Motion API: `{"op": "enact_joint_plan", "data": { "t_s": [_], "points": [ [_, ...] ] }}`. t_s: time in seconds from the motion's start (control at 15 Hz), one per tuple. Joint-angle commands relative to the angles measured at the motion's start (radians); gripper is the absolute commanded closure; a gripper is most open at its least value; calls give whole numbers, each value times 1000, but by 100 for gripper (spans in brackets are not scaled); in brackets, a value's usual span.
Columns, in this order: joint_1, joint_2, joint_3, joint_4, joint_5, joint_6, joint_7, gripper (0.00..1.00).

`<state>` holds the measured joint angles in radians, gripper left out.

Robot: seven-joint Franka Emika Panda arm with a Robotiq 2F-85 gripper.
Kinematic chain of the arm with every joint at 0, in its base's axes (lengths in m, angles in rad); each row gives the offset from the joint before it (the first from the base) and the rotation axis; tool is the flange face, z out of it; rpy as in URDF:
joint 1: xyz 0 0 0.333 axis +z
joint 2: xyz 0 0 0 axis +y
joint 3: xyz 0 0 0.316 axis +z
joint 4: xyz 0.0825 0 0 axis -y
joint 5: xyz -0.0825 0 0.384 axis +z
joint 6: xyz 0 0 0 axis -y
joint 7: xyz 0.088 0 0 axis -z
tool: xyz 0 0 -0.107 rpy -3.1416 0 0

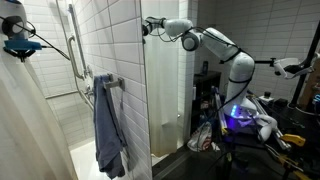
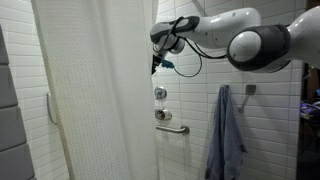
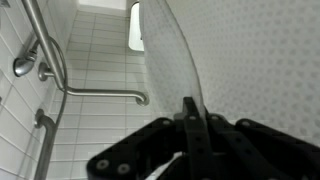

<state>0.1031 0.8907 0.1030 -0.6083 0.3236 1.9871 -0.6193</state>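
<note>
Shower curtain (image 2: 100, 90), its edge pinched in the closed gripper (image 3: 189, 110), could slip from that narrow hold should the arm drag the hanging fabric sideways too sharply.

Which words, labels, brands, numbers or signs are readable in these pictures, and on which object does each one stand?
None can be read. The shower curtain held in the gripper, the blue towel and the wall tiles carry no text. Any print on the clutter by the arm's base is too small to read.
</note>
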Motion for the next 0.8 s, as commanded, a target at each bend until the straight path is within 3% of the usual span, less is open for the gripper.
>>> {"op": "enact_joint_plan", "data": {
  "t_s": [0.0, 0.33, 0.73],
  "points": [
    [67, 24, -72, -3, -67, 46, 194, 100],
    [115, -12, -122, -50, -103, 56, 407, 100],
    [139, -38, -122, -79, -92, 19, 510, 100]
  ]
}}
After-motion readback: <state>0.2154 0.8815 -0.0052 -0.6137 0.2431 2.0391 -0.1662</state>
